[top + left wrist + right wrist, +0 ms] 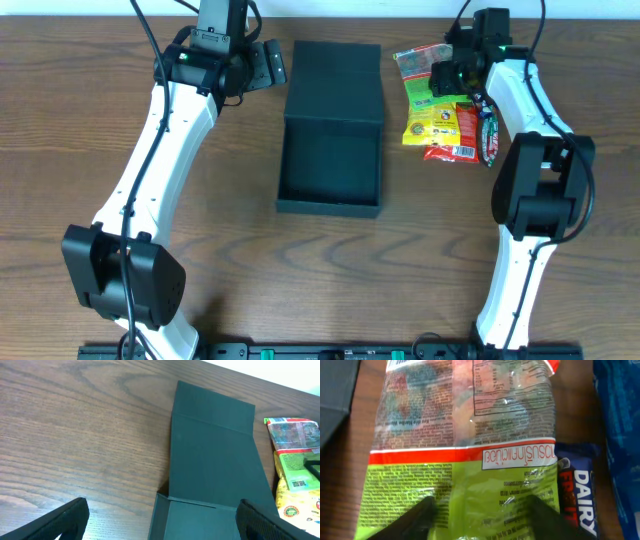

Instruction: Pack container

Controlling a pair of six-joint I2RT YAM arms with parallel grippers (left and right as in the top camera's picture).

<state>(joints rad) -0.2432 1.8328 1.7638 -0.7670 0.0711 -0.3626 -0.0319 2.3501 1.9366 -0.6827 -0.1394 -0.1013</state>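
Note:
The container (330, 150) is a dark teal-black square box in the table's middle, open and empty inside, with its flap lid (335, 70) lying flat behind it. My left gripper (265, 65) is open, just left of the lid. In the left wrist view its fingers (160, 527) frame the box's back left corner (215, 460). My right gripper (447, 75) is open, low over a green and clear snack packet (425, 100). In the right wrist view its fingers (482, 520) straddle that packet (460, 460), with nothing clamped.
A red packet (465, 135) lies in front of the green one. A blue and red Dairy bar (577, 495) and a blue packet (620, 435) lie beside it. The snack pile also shows in the left wrist view (295, 475). The table is wood.

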